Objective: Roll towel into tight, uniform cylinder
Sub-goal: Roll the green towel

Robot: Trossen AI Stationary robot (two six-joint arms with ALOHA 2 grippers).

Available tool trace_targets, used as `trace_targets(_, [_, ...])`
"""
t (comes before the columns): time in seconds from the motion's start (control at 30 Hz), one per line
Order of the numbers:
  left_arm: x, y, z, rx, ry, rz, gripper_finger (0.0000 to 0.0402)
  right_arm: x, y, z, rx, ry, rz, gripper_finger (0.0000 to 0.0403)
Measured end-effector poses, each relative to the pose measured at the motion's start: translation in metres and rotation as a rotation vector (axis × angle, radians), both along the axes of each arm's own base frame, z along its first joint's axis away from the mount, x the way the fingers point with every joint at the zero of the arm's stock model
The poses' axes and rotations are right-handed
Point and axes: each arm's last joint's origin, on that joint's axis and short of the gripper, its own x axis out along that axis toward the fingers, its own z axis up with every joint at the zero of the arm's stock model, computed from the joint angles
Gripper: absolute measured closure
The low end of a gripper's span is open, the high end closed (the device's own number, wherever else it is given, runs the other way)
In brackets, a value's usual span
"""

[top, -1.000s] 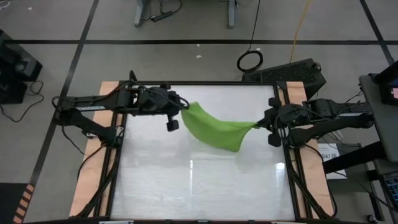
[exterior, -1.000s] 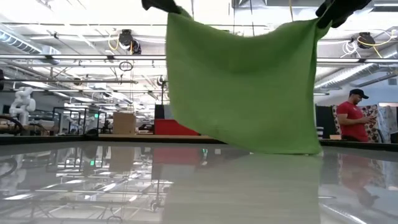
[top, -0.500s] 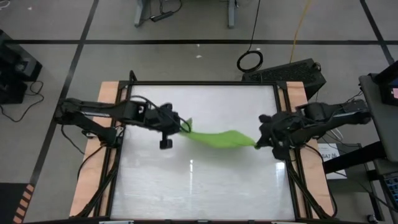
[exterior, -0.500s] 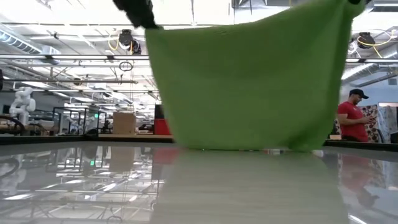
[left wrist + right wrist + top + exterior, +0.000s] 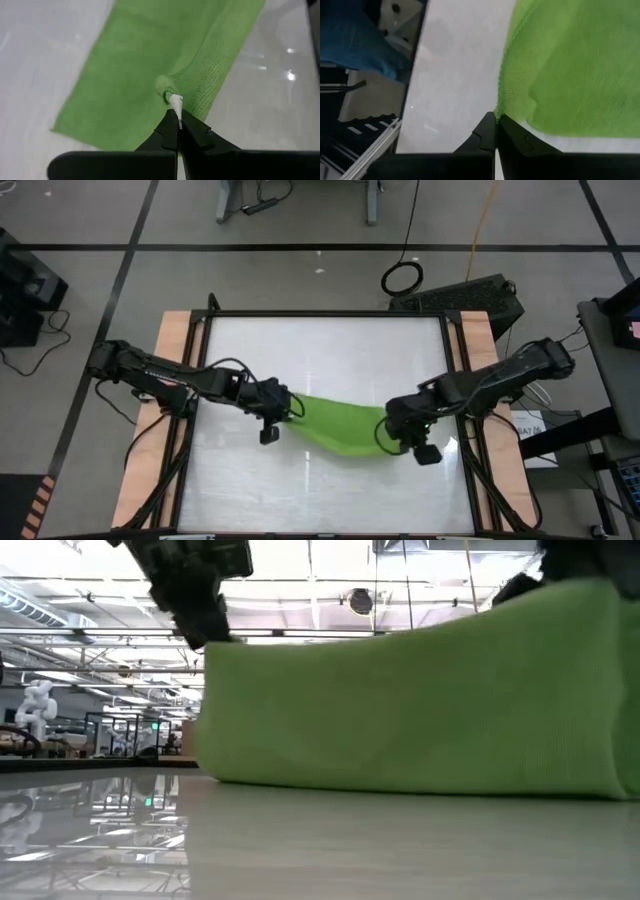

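The lime-green towel [image 5: 340, 424] stretches between my two grippers over the middle of the table and sags toward the near edge. In the low view its lower part [image 5: 400, 775] lies on the table top. My left gripper [image 5: 287, 408] is shut on the towel's left end. My right gripper [image 5: 394, 426] is shut on its right end. Both are well above the table. In the left wrist view the towel [image 5: 150, 60] spreads out flat beyond the fingers. My left gripper pinches a bunched corner of the towel [image 5: 169, 94], by a small white tag, between its two shut fingers. The fingers slant down from the table's left. The cloth beyond them lies slack on the table. My right gripper pinches the towel at its edge near a corner [image 5: 503, 107] between its two shut fingers. The fingers come from the table's right, slanting down. The held edge is well above the table and the rest of the cloth runs away from the fingers onto it.
The glossy white table top [image 5: 320, 480] has free room on the near and far sides of the towel. Black frame rails [image 5: 460, 380] and wooden strips [image 5: 165, 380] run along its left and right sides.
Both grippers have gone down and toward the table's near edge, still shut on the towel, and the right one has also gone left. The towel, which hung high between them, has swung toward the near edge and come down, so its lower part now lies on the table.
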Motion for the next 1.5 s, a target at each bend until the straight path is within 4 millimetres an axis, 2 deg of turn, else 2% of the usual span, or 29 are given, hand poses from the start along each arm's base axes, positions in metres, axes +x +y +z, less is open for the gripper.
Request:
trace_targets(0.2, [0.006, -0.002, -0.015, 0.053, 0.028, 0.009, 0.0398, 0.009, 0.002, -0.017, -0.043, 0.101, -0.057, 0.0403])
trace_targets(0.43, [0.014, 0.001, -0.036, 0.151, 0.104, 0.075, 0.0395, 0.002, -0.008, -0.025, -0.207, 0.204, -0.115, 0.0403])
trace_targets(0.6, [0.013, 0.005, -0.033, 0.249, 0.076, 0.181, 0.0393, -0.001, -0.019, -0.025, -0.312, 0.224, -0.168, 0.0403])
trace_targets(0.73, [0.014, 0.009, -0.033, 0.285, 0.080, 0.169, 0.0389, 0.005, -0.027, -0.029, -0.293, 0.187, -0.232, 0.0397])
trace_targets(0.87, [0.017, 0.013, -0.042, 0.243, 0.123, 0.137, 0.0346, 0.007, -0.034, -0.043, -0.250, 0.186, -0.296, 0.0345])
trace_targets(1.07, [0.020, 0.013, -0.046, 0.248, 0.128, 0.207, 0.0231, -0.003, -0.040, -0.063, -0.253, 0.287, -0.406, 0.0215])
trace_targets(1.17, [0.018, 0.015, -0.044, 0.279, 0.119, 0.257, 0.0191, -0.009, -0.040, -0.067, -0.267, 0.344, -0.444, 0.0175])
trace_targets(1.3, [0.017, 0.016, -0.040, 0.312, 0.099, 0.282, 0.0176, -0.015, -0.038, -0.065, -0.324, 0.360, -0.456, 0.0162])
trace_targets(1.5, [0.016, 0.016, -0.035, 0.308, 0.072, 0.288, 0.0198, -0.022, -0.037, -0.052, -0.330, 0.284, -0.520, 0.0180])
